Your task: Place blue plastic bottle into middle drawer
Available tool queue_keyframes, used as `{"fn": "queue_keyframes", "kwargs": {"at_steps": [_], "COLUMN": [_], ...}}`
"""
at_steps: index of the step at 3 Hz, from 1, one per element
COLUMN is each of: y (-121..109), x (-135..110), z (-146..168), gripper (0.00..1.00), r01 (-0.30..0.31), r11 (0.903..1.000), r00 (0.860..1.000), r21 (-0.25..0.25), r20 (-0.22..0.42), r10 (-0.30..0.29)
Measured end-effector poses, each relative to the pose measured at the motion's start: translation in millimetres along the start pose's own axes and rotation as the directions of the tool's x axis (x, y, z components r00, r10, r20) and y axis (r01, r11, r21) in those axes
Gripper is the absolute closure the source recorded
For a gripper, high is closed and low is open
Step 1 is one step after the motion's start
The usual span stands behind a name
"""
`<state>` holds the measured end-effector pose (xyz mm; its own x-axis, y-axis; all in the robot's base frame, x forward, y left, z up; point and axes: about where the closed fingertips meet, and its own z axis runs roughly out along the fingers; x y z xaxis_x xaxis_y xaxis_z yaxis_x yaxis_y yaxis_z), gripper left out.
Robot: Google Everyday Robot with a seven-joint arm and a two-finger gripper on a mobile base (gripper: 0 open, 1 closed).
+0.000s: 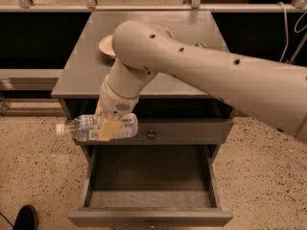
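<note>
Speckled floor around grey table. Nearest us, at 6 o'clock, middle drawer pulled open. Above its left rear corner, toward 9 o'clock, we see blue plastic bottle held horizontal in air, cap pointing left. Gripper there, fingers clamped on label. Behind: closed drawer front with knob. Farthest, toward 11 o'clock, bowl on table.

Floor: speckled beige terrazzo. Grey cabinet stands centre, its flat top evenly lit. Dark recess to its left, another to the right. White cable hangs far right. Gripper is at the cabinet's left front corner, clamped on the blue plastic bottle.
</note>
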<state>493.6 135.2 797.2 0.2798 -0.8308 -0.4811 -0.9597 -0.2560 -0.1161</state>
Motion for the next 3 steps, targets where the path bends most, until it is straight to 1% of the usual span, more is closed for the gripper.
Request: {"fn": "queue_keyframes", "kwargs": {"at_steps": [1, 2, 3], "y": [28, 61, 77], "x": [31, 65, 111], "z": [23, 48, 54], "gripper": [1.0, 1.0, 1.0], "r01": [0.062, 0.044, -0.037], "r11": [0.9979, 0.9981, 0.9914], "r00": [0.998, 0.996, 0.985], "r21": [0.015, 0.042, 0.125], "r20": [0.001, 0.077, 0.172], "r10": [-0.062, -0.047, 0.015]}}
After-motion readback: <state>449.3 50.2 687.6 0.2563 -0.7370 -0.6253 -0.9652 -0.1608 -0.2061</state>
